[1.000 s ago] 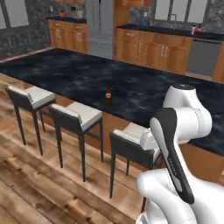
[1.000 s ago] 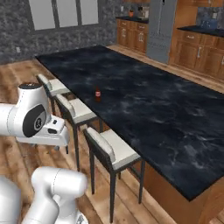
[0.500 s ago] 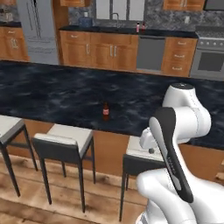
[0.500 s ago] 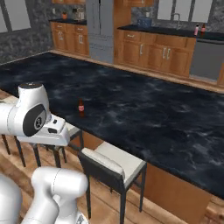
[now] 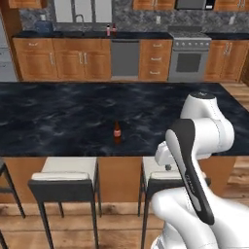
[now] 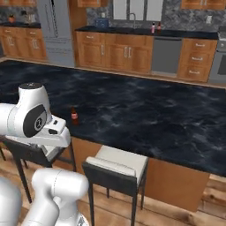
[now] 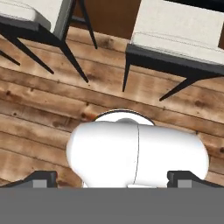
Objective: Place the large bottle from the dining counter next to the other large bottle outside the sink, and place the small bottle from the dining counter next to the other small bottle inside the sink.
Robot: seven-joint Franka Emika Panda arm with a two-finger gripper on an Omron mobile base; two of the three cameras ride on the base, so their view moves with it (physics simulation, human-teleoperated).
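Since the earlier frames the whole scene is swung round by the driving base, so the dining counter (image 5: 58,116) is now faced square-on. One brown bottle (image 5: 117,132) is seen upright near the counter's near edge, well apart from the gripper (image 7: 111,177) and far above where the jaws point, which is down at the wooden floor (image 7: 39,109) beside the stools (image 7: 175,39). The jaws are spread fully and nothing is held. Which bottle it is cannot be told. Glass is judged stiff, slick and breakable; the labelled body is best clasped.
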